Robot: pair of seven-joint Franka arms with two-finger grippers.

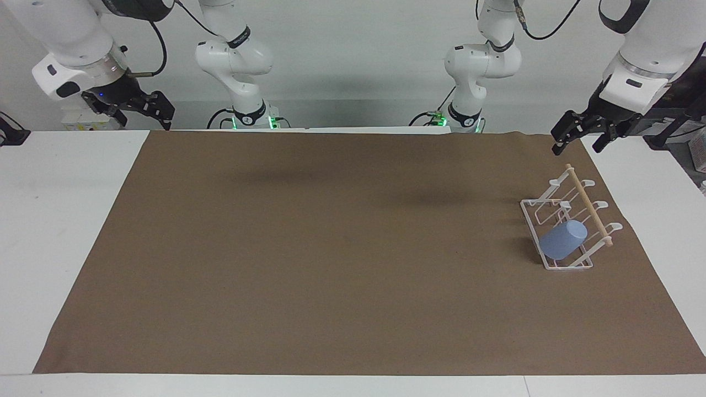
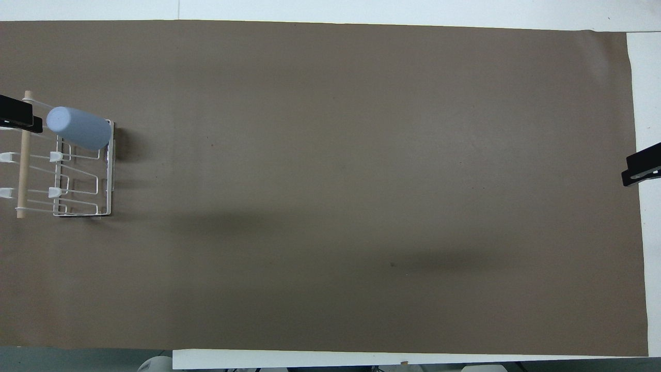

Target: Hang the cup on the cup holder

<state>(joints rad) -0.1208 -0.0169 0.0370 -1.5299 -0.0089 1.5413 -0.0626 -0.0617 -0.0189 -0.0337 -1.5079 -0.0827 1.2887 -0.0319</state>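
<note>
The light-blue cup [image 1: 562, 240] hangs tilted, mouth down, on a prong of the white wire cup holder [image 1: 530, 221] at the left arm's end of the mat. It is on the prong farthest from the robots. Both also show in the overhead view, the cup [image 2: 80, 128] on the holder [image 2: 109, 170]. My left gripper [image 1: 577, 144] is open and empty, raised over the mat's edge, apart from the holder's wooden dowel [image 1: 588, 205]. One of its fingers [image 2: 18, 114] shows at the overhead view's edge. My right gripper [image 1: 142, 113] waits open and empty over the right arm's end of the table.
A brown mat [image 1: 331, 248] covers most of the white table [image 1: 60, 220]. The holder's other prongs [image 1: 588, 182] carry nothing. A finger of the right gripper [image 2: 640, 168] shows at the mat's edge in the overhead view.
</note>
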